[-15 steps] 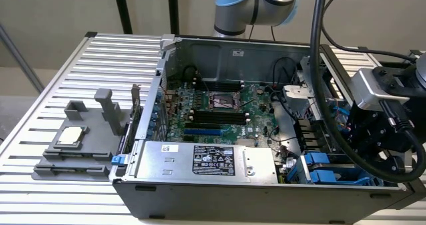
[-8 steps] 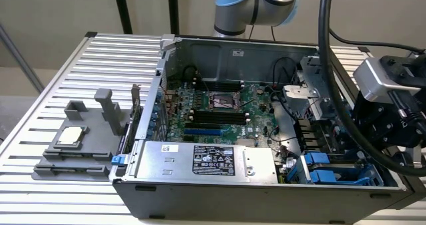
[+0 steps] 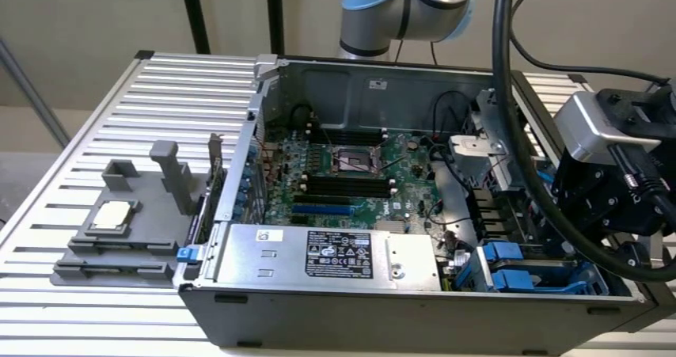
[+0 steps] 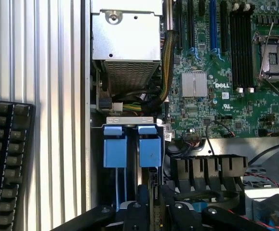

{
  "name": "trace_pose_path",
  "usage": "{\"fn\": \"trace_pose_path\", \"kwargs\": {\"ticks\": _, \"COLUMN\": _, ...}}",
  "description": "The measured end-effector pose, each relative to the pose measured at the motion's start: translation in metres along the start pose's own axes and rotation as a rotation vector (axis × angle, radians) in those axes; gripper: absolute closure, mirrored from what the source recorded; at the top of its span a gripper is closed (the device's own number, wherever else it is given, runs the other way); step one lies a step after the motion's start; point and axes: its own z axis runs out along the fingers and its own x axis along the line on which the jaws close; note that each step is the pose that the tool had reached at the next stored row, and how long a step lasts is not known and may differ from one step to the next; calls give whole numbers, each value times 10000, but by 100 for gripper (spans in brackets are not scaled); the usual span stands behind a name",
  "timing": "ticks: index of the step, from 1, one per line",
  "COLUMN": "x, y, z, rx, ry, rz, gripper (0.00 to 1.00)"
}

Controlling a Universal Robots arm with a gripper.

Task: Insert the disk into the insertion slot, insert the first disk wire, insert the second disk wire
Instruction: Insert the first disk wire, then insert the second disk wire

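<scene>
My gripper [image 4: 153, 195] hangs over the drive cage at the case's corner, its black fingers [image 4: 141, 199] close together with only a thin slit between them. Just past the fingertips, two bright blue carrier tabs [image 4: 115, 147] [image 4: 150, 147] sit side by side in the insertion slot [image 4: 129, 120]. In the exterior view the same blue parts [image 3: 507, 262] lie in the cage at the case's lower right, under my black wrist unit [image 3: 607, 203]. The disk's silver labelled body is hidden. Thin pale blue plastic rails run down from the left tab.
The silver power-supply box [image 3: 328, 254] and the motherboard [image 3: 349, 175] lie inside the open case. A grey stand with a chip [image 3: 111, 218] sits on the slatted table [image 3: 127, 112]. A thick black cable [image 3: 523, 151] hangs by the cage. A keyboard [image 4: 6, 159] lies outside the case.
</scene>
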Motion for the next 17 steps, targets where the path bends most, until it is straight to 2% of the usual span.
{"fn": "trace_pose_path", "kwargs": {"ticks": 17, "x": 10, "y": 18, "z": -23, "rx": 0, "ry": -9, "rz": 0, "gripper": 75}}
